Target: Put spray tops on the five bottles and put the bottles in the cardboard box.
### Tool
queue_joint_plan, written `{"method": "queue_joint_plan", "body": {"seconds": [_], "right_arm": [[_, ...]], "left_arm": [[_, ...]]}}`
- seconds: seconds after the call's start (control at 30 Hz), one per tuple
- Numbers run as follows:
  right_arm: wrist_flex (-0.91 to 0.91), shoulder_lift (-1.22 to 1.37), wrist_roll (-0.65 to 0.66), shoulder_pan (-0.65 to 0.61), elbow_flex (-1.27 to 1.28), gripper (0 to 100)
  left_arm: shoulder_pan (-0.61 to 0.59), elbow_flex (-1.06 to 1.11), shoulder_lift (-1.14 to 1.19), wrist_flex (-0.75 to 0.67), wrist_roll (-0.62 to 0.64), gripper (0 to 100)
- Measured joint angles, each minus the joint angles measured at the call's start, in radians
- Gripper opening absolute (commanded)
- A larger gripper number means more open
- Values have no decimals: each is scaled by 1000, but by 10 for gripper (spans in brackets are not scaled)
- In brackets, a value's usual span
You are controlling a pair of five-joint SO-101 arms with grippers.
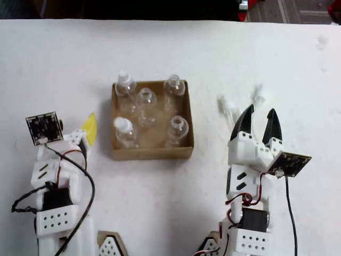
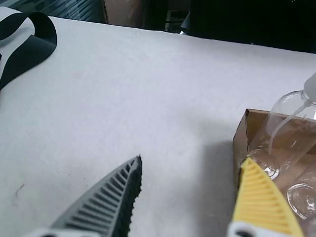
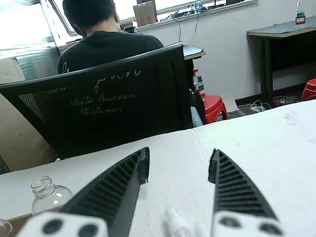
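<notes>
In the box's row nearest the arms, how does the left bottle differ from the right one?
The left bottle wears a white spray top; the right bottle has a bare, open neck. The left bottle sits in the box's near left corner, the right bottle in its near right corner. Judging by that, the left bottle looks finished and the right bottle lacks its top. Both are clear, upright and inside the box.

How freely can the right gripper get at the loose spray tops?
Probably yes, freely: the right gripper is open, and the spray tops lie on bare table just ahead of it.
</notes>
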Motion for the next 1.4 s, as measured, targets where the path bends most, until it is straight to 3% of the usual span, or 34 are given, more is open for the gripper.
{"method": "queue_joint_plan", "body": {"seconds": [0.2, 0.4, 0.5, 0.63, 0.8, 1.1, 1.4], "right_arm": [[0, 0, 0, 0, 0, 180], [6, 0, 97, -9, 0, 176], [6, 0, 143, -43, 0, 176], [32, 0, 196, -60, 0, 150], [34, 0, 241, -77, 0, 39], [34, 0, 241, -80, 0, 188], [34, 0, 241, -77, 0, 187]], "left_arm": [[25, 0, 0, 5, -25, 290], [213, 48, 0, 52, -261, 219], [236, 66, 0, 25, -321, 149], [239, 66, 0, 15, -334, 20], [222, 66, 0, 2, -334, 33], [206, 66, 0, -5, -334, 35], [201, 66, 0, -5, -334, 35]]}}
